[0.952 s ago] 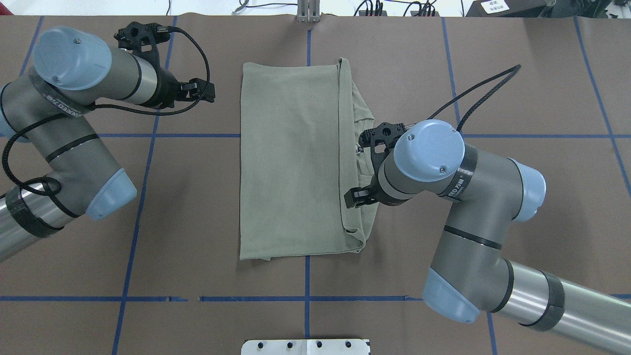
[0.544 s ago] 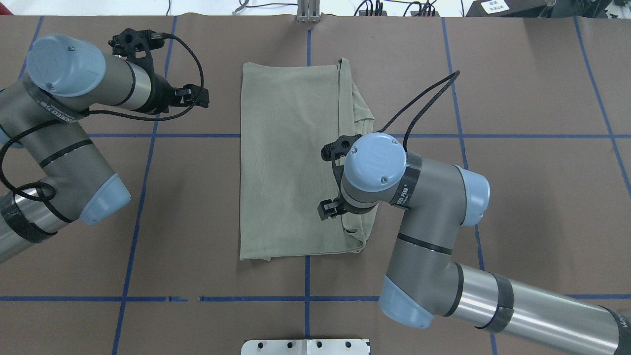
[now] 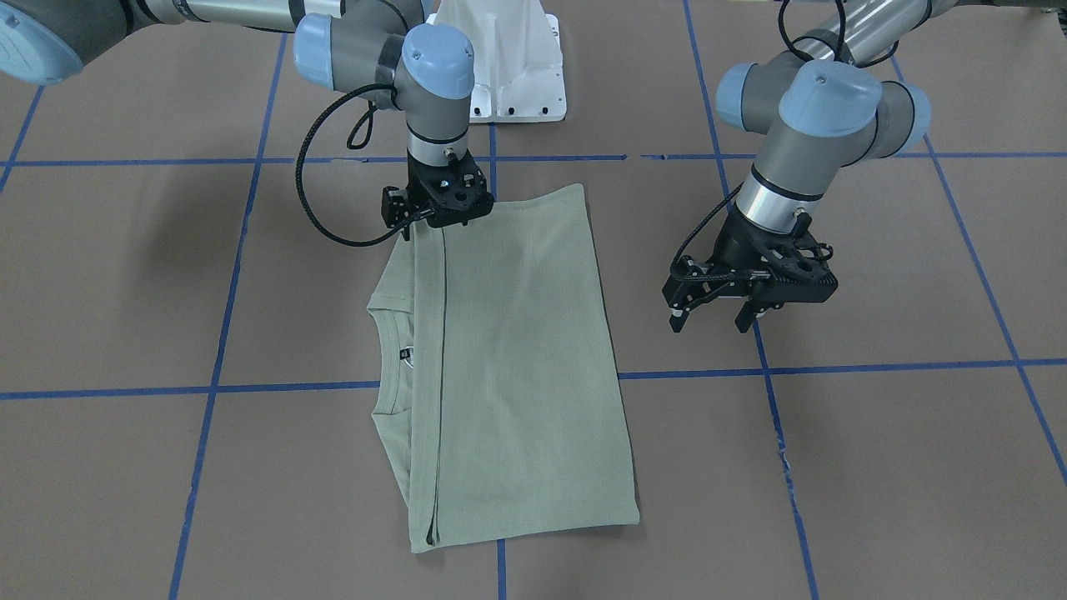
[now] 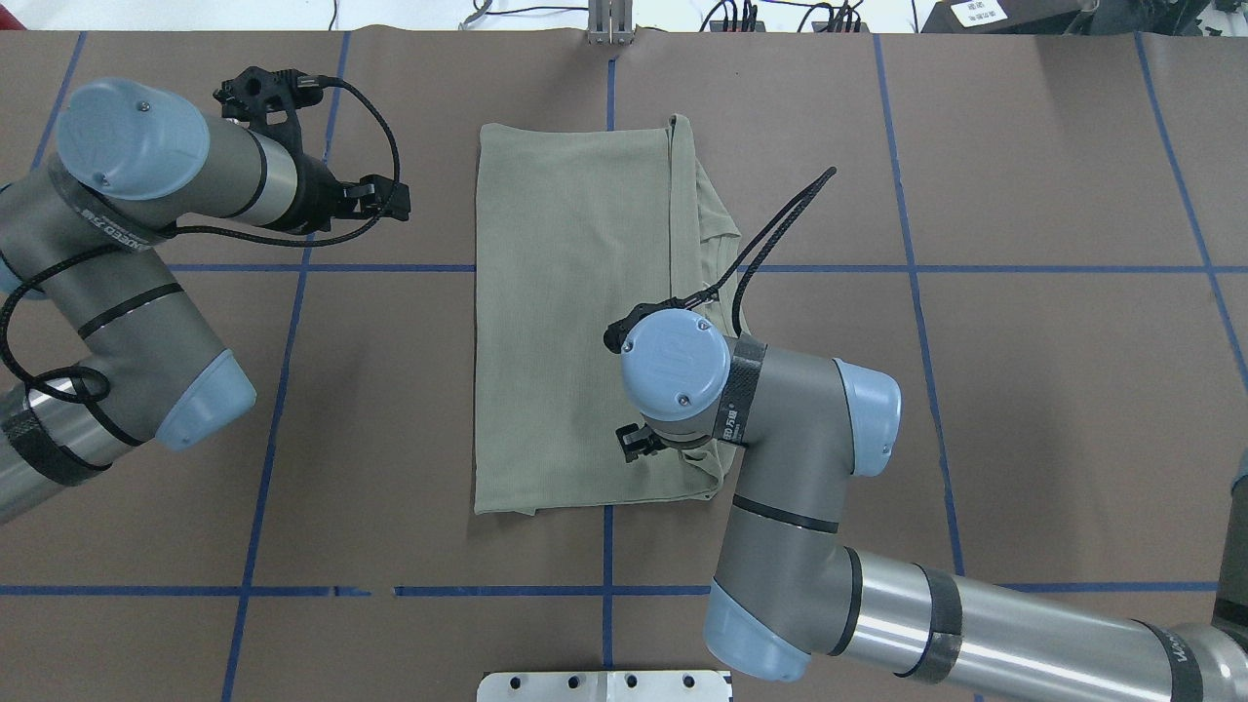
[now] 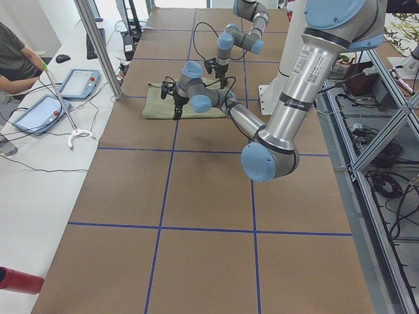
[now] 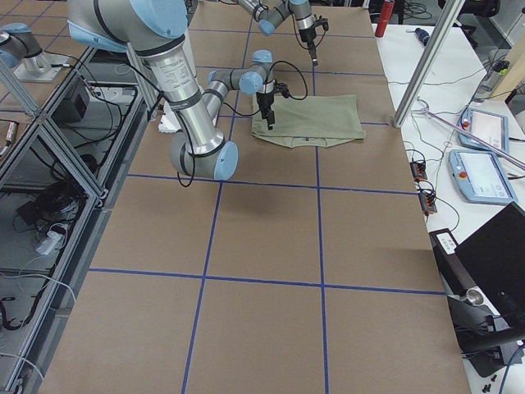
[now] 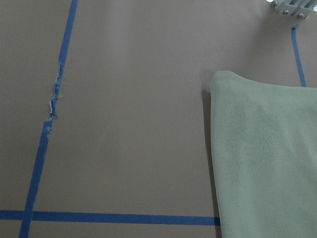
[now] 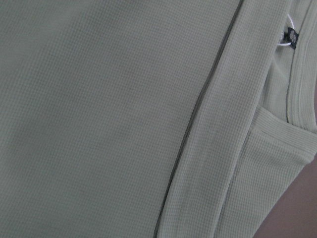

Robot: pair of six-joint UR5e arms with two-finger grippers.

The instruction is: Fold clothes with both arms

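Two fingers of the left gripper (image 3: 708, 319) stand spread with nothing between them. They hang over bare table (image 3: 875, 467) beside the long edge of the shirt (image 4: 575, 312), clear of the cloth. The right gripper (image 3: 433, 218) sits low over the shirt's corner nearest the robot base, by the dark fold line. Its fingers are parted, not closed on fabric. The shirt lies flat mid-table as a long rectangle, with the collar (image 3: 392, 333) peeking out on the robot's right. Risks noted: a pinch taking only the top layer would peel the fold open. One arm lifting alone would skew the rectangle. The slack cable (image 4: 780, 224) arching over the collar could drag the cloth.
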